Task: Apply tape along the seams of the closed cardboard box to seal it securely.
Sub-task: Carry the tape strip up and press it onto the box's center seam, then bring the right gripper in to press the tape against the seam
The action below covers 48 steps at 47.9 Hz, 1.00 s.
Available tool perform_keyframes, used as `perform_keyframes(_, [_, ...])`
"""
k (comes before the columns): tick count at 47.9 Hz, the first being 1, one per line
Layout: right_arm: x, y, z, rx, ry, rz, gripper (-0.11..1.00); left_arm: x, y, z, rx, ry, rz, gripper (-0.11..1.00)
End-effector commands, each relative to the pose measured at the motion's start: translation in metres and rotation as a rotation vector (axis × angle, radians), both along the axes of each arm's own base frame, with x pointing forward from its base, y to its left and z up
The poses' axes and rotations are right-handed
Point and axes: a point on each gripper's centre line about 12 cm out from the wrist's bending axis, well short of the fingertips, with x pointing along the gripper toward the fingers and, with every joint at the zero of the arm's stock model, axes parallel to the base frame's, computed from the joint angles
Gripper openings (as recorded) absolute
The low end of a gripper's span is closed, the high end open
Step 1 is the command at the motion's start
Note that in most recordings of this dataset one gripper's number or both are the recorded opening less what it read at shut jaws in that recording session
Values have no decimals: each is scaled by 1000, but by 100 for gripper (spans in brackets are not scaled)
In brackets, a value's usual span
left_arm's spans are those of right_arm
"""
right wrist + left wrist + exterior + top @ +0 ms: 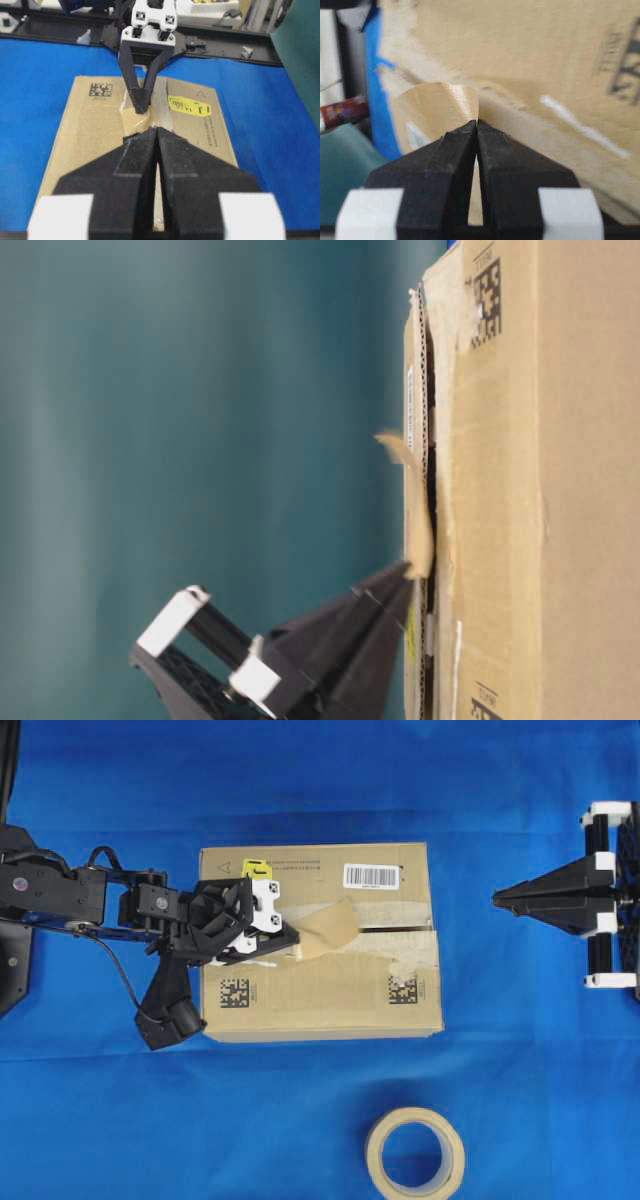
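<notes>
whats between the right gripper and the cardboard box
Only bare blue cloth. In the overhead view the right gripper, shut and empty, sits off the cardboard box, its tip pointing at the box's side with nothing between.

Overhead down, table-level sideways, wrists close; all share cardboard box [320, 942].

We are reaching our left arm in from the left edge, its gripper [292, 935] pinching shut with fingertips meeting. Our right arm is hanging back at the right edge, its gripper [497, 897] closed and pointing inward.
</notes>
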Motion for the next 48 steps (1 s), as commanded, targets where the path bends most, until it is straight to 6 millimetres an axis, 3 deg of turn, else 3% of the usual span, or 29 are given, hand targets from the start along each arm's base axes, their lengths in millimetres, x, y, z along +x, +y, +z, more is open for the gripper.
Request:
perform_keyframes(1, [3,0,5,1,-15,-1,2,1,-1,6,1,2,-3,0])
perform_keyframes(26, [14,-1,-5,4,12,-5,2,1,3,4,13,32,-4,0])
perform_keyframes(39, [37,-1,-9,4,43,-6,2,9,3,10,13,9,-3,0])
perform_keyframes(48, [65,-2,-18,5,104,-6,19,11,3,11,14,6,-4,0])
